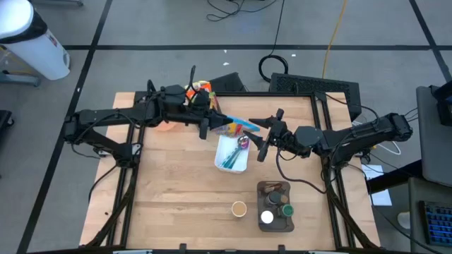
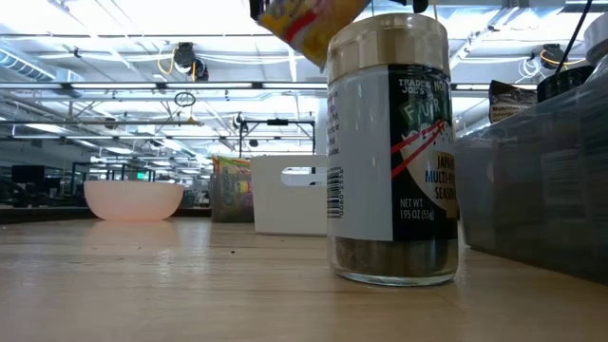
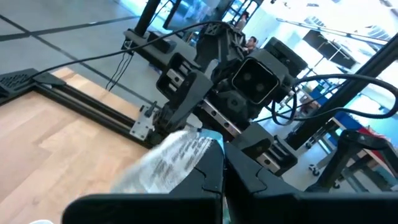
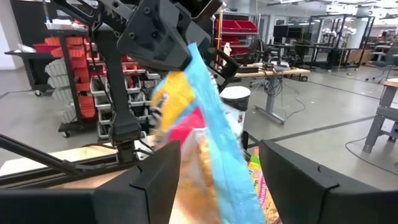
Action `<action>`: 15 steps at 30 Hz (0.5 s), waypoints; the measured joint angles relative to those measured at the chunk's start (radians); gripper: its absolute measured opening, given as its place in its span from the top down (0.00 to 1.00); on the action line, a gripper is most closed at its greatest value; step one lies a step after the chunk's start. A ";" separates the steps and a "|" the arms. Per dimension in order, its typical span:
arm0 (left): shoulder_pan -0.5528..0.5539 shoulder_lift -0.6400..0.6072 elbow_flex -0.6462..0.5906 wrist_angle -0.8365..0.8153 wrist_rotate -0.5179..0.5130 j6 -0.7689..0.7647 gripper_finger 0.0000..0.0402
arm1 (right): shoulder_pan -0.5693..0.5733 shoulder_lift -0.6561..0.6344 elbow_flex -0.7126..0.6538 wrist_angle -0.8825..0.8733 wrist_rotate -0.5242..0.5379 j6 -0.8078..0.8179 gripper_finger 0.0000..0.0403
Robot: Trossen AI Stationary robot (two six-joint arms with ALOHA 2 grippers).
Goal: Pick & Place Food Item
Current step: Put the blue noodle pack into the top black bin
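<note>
From above, the left gripper (image 1: 212,127) has its jaws clamped on a crinkly snack bag (image 1: 236,128), held in the air just over the far end of a white rectangular bin (image 1: 231,154) on the wooden desk (image 1: 176,183). The right gripper (image 1: 260,136) meets it, jaws apart around the bag, as its own wrist view shows, with the bag's blue, yellow and pink film between them. The low view shows a glass seasoning jar (image 2: 392,152) up close and a pale round bowl (image 2: 133,199).
</note>
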 joint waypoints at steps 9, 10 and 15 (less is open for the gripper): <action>0.000 0.000 0.000 -0.008 0.003 0.015 1.00 | 0.000 0.000 0.000 0.000 -0.003 0.009 0.51; 0.000 0.000 0.000 -0.008 0.002 0.016 1.00 | 0.000 0.000 0.000 0.000 -0.004 0.009 0.52; 0.000 0.000 0.000 -0.014 0.002 0.019 1.00 | 0.000 0.000 0.000 0.000 -0.005 0.009 0.65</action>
